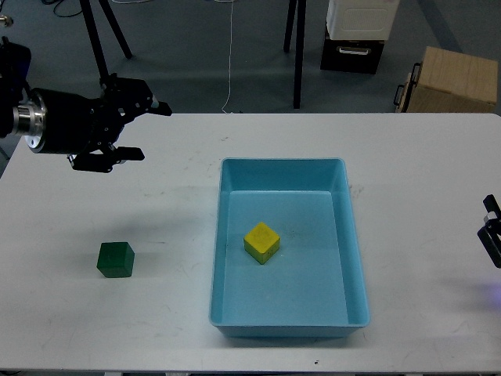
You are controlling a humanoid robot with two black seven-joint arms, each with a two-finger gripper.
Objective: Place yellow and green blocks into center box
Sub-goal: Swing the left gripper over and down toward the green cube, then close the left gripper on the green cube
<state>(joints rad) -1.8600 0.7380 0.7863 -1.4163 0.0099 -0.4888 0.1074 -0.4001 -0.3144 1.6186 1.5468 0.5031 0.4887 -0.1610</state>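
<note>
The light-blue center box [353,258] sat on the white desk [156,313], a little toward three o'clock from the desk's middle, its long sides running from twelve to six. The yellow block [261,242] lay on the box floor, turned corner-on, slightly toward nine o'clock of the floor's centre and clear of every wall. The green block [116,259] rested on the bare desk, well apart from the box at its nine o'clock side.

The left gripper [149,129] hovered toward ten o'clock, above the desk's far edge, its fingers [160,106] spread wide with nothing between them; it was well apart from the green block, which lay toward six o'clock of it. The right gripper [491,231] showed only as a dark sliver at the three o'clock edge; whether its fingers were spread or pressed together could not be told.
</note>
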